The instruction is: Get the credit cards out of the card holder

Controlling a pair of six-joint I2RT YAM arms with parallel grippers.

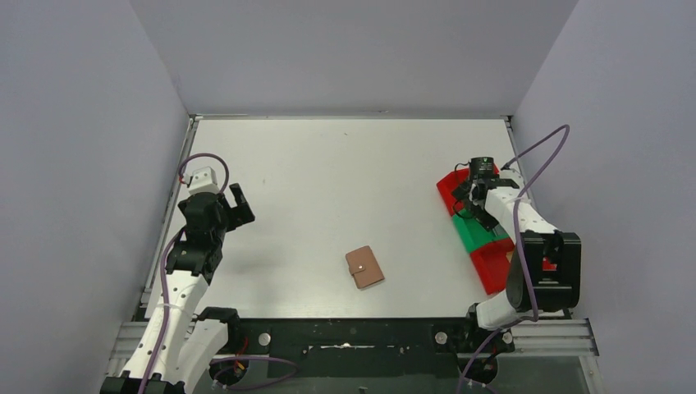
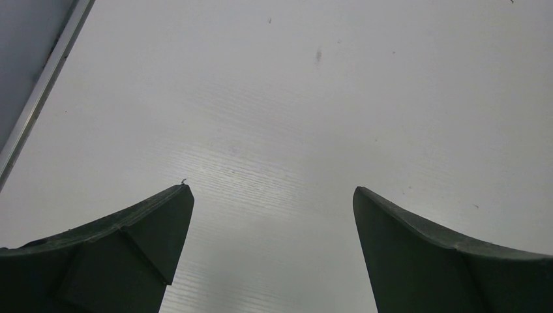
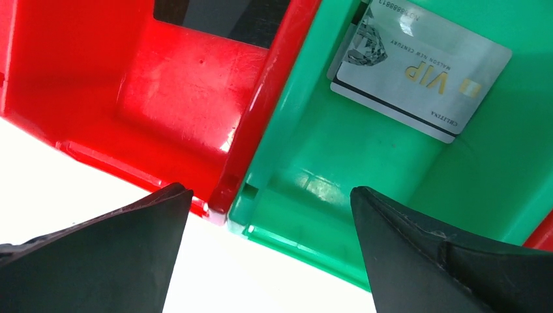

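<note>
From above, the left claw (image 1: 240, 205) hangs spread and empty. The holder (image 1: 364, 268) lies shut on the table (image 1: 345, 164), well off to its right. The right claw (image 1: 464, 199) hangs over the red bin (image 1: 448, 185) and green bin (image 1: 481, 238).

Left wrist: fingers wide apart, only table between them.

Right wrist: jaws wide, holding nothing. A silver card (image 3: 417, 72) lies in the green bin, ahead and right of the claw.

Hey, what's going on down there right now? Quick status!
Left end effector open over the table. Right end effector open above red bin and green bin; silver card in green. Card holder closed, mid-table, nothing blocking it.
</note>
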